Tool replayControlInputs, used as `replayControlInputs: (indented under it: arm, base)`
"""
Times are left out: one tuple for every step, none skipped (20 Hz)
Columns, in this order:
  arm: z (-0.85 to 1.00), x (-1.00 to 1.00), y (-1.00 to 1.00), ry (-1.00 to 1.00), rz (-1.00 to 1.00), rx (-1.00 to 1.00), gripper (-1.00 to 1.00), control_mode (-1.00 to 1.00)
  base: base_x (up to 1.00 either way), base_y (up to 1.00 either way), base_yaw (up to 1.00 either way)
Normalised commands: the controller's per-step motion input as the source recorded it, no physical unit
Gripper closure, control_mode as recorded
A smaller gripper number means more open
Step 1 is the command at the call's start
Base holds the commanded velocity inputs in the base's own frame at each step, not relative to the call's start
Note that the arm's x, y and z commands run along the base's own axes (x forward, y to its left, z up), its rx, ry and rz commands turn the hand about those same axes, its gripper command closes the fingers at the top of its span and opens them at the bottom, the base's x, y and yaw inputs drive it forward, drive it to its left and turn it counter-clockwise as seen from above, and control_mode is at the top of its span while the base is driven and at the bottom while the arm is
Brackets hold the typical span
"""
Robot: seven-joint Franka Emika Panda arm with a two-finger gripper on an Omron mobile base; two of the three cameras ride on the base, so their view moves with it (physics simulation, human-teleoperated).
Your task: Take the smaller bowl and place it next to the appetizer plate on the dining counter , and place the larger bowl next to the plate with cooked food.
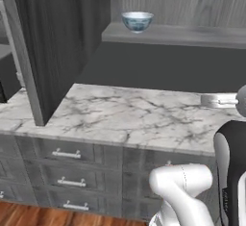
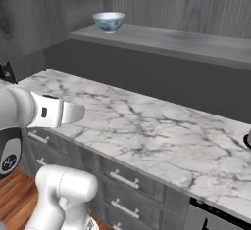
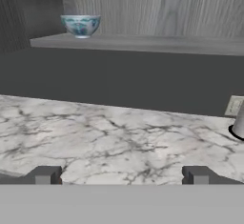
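The smaller bowl (image 1: 137,20) (image 2: 109,21) (image 3: 80,25), white with a blue pattern, stands upright on a grey wooden shelf (image 1: 187,35) against the back wall. My gripper (image 3: 121,175) is open, its two dark fingertips wide apart with nothing between them. It hovers in front of a marble counter, well below and short of the bowl. My hand (image 2: 61,112) points toward the shelf wall. The larger bowl, the appetizer plate, the plate with cooked food and the dining counter are out of view.
The marble counter (image 1: 125,119) has grey drawers (image 1: 67,154) beneath it. A tall dark wood cabinet (image 1: 53,42) stands at its left end. A grey object on a black base (image 3: 238,125) and a wall outlet (image 3: 233,105) sit at the right.
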Motion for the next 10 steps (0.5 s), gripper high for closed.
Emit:
replayControlInputs:
  arm:
    - [0.00, 0.00, 0.00, 0.00, 0.00, 0.00, -1.00, 1.00]
    - [0.00, 0.00, 0.00, 0.00, 0.00, 0.00, -1.00, 1.00]
    - [0.00, 0.00, 0.00, 0.00, 0.00, 0.00, -1.00, 1.00]
    - [0.00, 0.00, 0.00, 0.00, 0.00, 0.00, -1.00, 1.00]
    - [0.00, 0.00, 0.00, 0.00, 0.00, 0.00, -1.00, 1.00]
    - [0.00, 0.00, 0.00, 0.00, 0.00, 0.00, -1.00, 1.00]
    - [0.00, 0.00, 0.00, 0.00, 0.00, 0.00, -1.00, 1.00]
    - [0.00, 0.00, 0.00, 0.00, 0.00, 0.00, -1.00, 1.00]
    - [0.00, 0.00, 0.00, 0.00, 0.00, 0.00, -1.00, 1.00]
    - [0.00, 0.00, 0.00, 0.00, 0.00, 0.00, -1.00, 1.00]
  base:
    - [0.95, 0.16, -0.08]
    - [1.00, 0.17, -0.04]
    - [1.00, 0.19, -0.02]
    - [1.00, 0.26, 0.00]
    - [1.00, 0.26, 0.00]
    - [1.00, 0.31, 0.00]
    - [0.96, 0.35, 0.00]
    - [0.93, 0.36, 0.00]
    - [0.89, 0.34, 0.00]
    - [0.86, 0.32, 0.00]
